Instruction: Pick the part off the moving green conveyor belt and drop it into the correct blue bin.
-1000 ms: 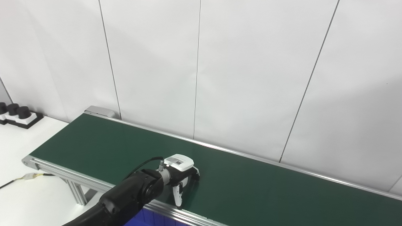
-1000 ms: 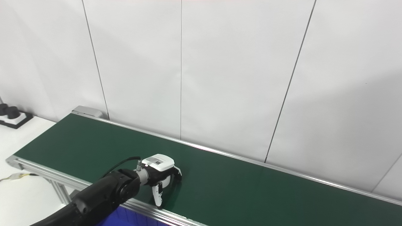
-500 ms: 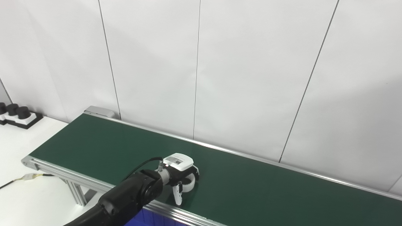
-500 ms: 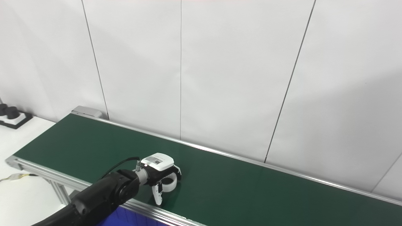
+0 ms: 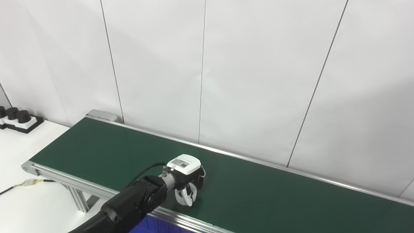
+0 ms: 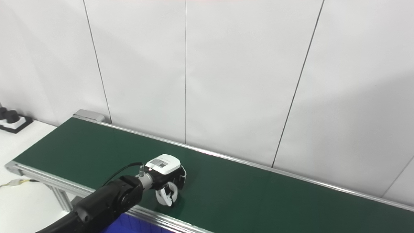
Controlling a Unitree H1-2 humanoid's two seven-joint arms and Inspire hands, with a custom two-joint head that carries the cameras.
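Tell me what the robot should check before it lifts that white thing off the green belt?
1. Left hand closed around the white ring-shaped part: ok.
2. Part clear of the belt: cannot tell.
3. Grip firm enough to lift: cannot tell.
4. Blue bin visible below the near belt edge: ok, only a sliver shows.
5. Which bin is correct: cannot tell.
6. Right hand out of the way: ok, not in view.

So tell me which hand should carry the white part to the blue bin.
Left. The left hand is already closed around the white part on the green belt, beside the blue bin. The right hand is not in view.
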